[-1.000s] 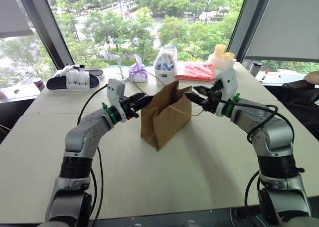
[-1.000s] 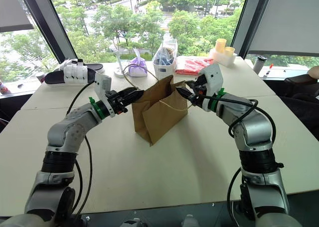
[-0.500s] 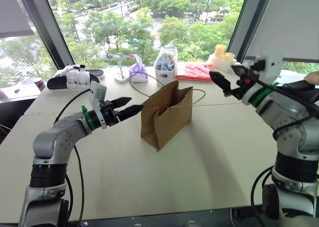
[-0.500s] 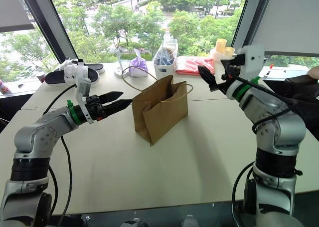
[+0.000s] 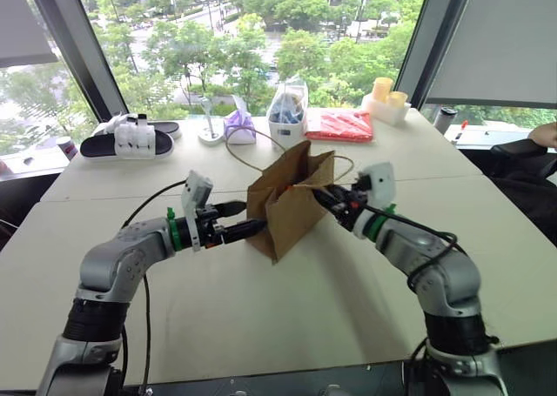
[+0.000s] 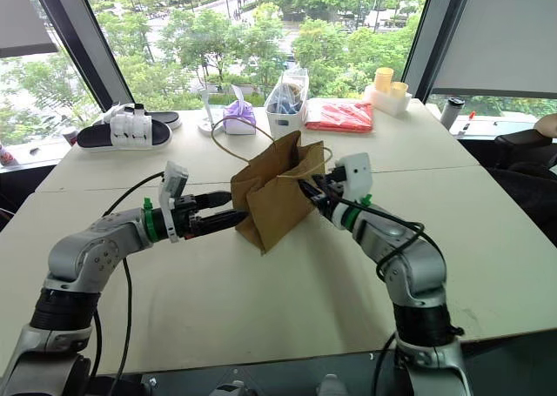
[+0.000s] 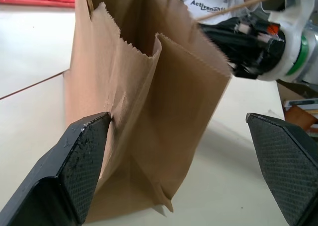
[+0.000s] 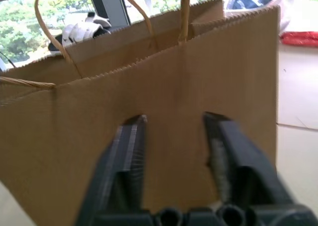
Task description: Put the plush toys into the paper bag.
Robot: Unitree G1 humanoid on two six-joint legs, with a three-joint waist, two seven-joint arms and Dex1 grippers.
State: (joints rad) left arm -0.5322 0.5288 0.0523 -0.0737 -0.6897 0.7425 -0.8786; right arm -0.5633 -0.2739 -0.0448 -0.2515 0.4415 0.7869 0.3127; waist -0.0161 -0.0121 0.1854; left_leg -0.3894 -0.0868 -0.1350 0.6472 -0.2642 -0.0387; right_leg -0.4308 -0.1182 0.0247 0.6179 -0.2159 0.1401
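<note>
- Left gripper (image 5: 246, 219) points level toward the right, forearm stretched low over the table (image 5: 261, 326), its two black fingers spread wide; in the left wrist view one textured finger (image 7: 79, 171) rests against the left narrow side of the paper bag (image 5: 291, 203) while the other stands well apart from it.
- Right gripper (image 6: 306, 189) points level toward the left from the bag's right side, elbow bent, fingertips at the upper edge of the bag's right face; its fingers (image 8: 126, 156) stand a small gap apart with the brown paper just beyond them, and whether they pinch anything cannot be told.
- Half a second ago the right arm was raised high and far off to the right, clear of the bag; now it has come down and in to the bag's rim. The left arm has sunk lower and drawn slightly nearer, staying beside the bag.
- Bag stands upright near the middle of the table, mouth open, in the same place as before: stiff brown kraft paper, creased side folds, serrated top edge, thin tan twisted loop handles (image 8: 49, 47).
- Plush toys cannot be made out; a small orange patch shows inside the bag's mouth.
- Far side by the window: black-and-white sandal (image 5: 126, 139), purple cloth bundle (image 5: 240, 126), clear plastic bag (image 5: 288, 109), red packet (image 5: 341, 124), yellow cups (image 5: 389, 91).
</note>
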